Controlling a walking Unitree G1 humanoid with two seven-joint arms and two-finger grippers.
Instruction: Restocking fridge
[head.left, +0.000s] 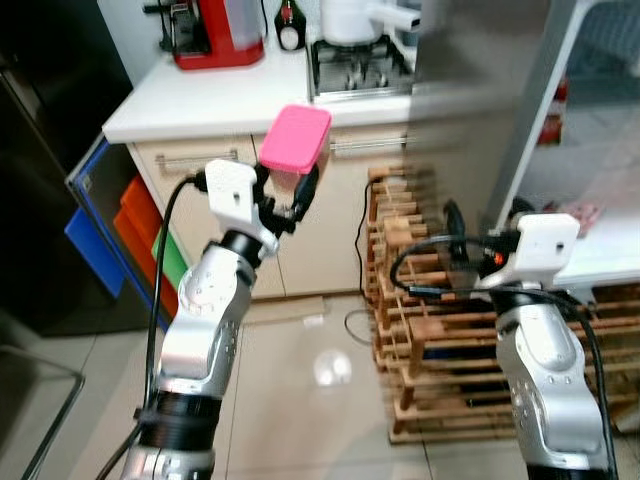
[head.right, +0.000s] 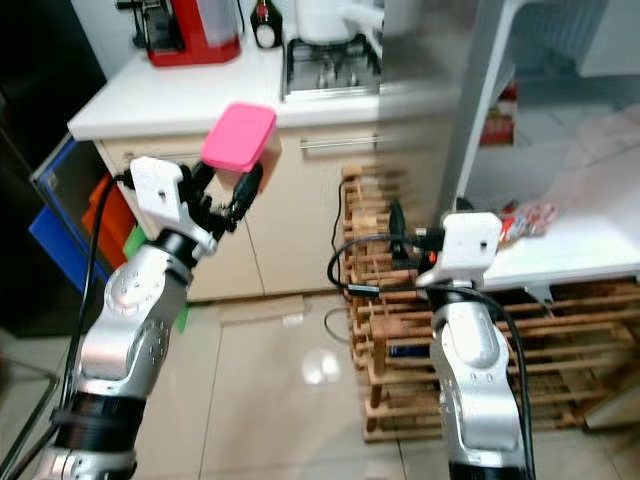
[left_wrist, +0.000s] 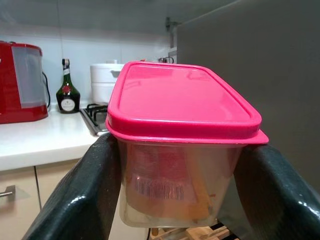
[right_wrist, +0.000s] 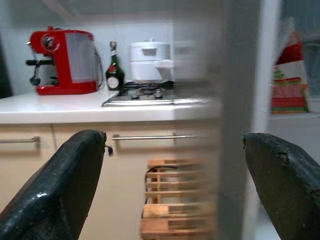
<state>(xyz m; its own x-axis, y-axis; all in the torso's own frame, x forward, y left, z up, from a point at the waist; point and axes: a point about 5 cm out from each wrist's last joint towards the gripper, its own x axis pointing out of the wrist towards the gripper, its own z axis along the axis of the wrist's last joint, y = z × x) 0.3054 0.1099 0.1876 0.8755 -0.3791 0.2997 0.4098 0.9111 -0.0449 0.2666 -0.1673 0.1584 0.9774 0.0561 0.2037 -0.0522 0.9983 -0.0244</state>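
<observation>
My left gripper (head.left: 287, 188) is raised in front of the kitchen counter and shut on a clear plastic container with a pink lid (head.left: 296, 138). Its two fingers press the container's sides (left_wrist: 182, 200), and reddish food shows through the wall. My right gripper (head.left: 455, 222) is held lower, beside the grey edge of the open fridge door (head.left: 470, 100). It is open (right_wrist: 172, 140) with nothing between its fingers. Further right is a white fridge shelf (head.right: 590, 250) with a packet (head.right: 530, 215) on it.
A wooden slatted rack (head.left: 430, 340) stands on the floor between the arms, with cables over it. The white counter (head.left: 210, 100) carries a red coffee machine (head.left: 215, 30), a bottle (right_wrist: 114, 72), a stove (head.left: 360, 65) and a white pot. Blue and orange boards (head.left: 115, 225) stand at the left.
</observation>
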